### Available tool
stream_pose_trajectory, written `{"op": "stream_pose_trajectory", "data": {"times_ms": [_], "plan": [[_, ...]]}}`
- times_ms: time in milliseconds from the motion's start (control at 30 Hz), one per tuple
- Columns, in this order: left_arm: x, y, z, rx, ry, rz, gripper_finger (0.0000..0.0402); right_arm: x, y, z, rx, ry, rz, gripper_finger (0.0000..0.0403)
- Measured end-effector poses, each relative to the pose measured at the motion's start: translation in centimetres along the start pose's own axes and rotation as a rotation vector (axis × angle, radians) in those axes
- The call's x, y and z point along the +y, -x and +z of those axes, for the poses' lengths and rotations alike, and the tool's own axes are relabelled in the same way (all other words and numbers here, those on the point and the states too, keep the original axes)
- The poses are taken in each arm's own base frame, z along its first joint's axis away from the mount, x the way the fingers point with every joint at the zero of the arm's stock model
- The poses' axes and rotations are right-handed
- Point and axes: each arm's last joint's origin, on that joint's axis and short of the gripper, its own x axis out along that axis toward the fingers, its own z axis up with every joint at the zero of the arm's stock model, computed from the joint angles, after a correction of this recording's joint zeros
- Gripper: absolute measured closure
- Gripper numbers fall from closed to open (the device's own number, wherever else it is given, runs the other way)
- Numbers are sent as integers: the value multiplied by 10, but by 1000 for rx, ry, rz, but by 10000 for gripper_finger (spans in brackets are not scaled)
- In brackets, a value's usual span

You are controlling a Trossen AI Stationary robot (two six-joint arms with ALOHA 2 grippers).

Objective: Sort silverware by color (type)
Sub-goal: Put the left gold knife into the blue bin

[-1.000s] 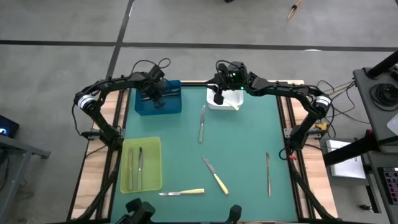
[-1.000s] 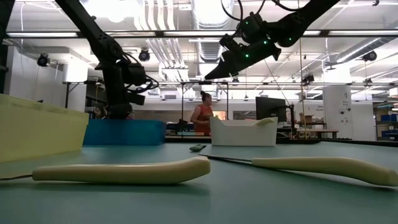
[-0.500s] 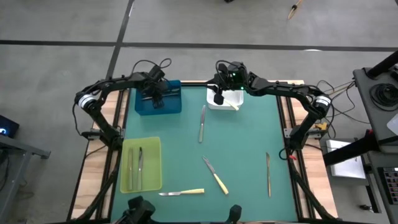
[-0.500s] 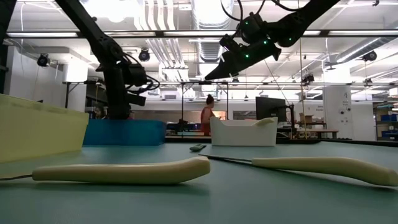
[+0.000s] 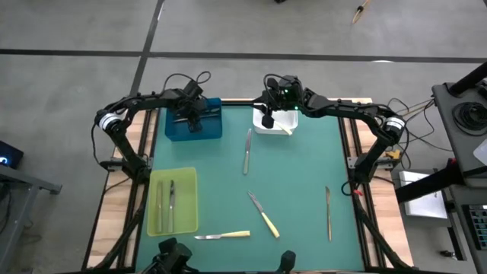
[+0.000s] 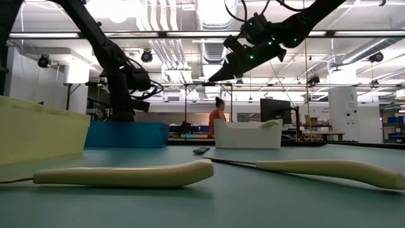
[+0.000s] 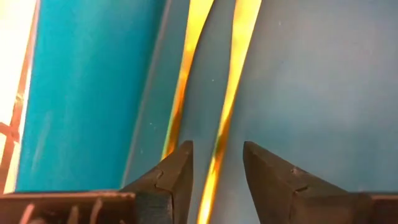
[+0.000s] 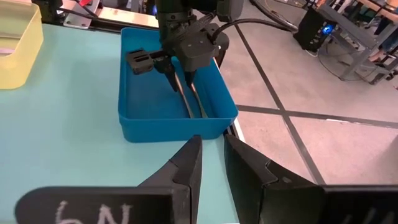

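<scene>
My left gripper (image 7: 216, 146) points down inside the blue tray (image 5: 173, 131) at the table's far left and is open. One metal utensil (image 7: 233, 74) lies on the tray floor and runs between the fingers. A second utensil (image 7: 186, 62) lies beside it. From the right wrist view both utensils (image 8: 186, 102) lie side by side under my left gripper (image 8: 177, 78). My right gripper (image 8: 211, 142) hovers above the white tray (image 5: 262, 128), narrowly open, with nothing between its fingers.
On the green mat lie a grey utensil (image 5: 247, 150), a second grey one (image 5: 328, 211) and two yellow-handled knives (image 5: 262, 213) (image 5: 222, 236). The yellow-green tray (image 5: 186, 221) holds two grey pieces. A yellow handle (image 5: 285, 128) rests in the white tray.
My left arm has shifted slightly; my right arm has not. A person in the room behind the table has walked toward the right.
</scene>
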Motion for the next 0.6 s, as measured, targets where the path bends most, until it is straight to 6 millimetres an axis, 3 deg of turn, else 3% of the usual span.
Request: {"op": "stream_pose_trajectory", "data": {"times_ms": [267, 600], "plan": [[-1, -13, 0, 25, -2, -15, 280, 0, 0, 0, 1, 0, 0, 344], [-1, -11, 0, 20, 16, -9, 291, 0, 0, 0, 1, 4, 0, 344]]}}
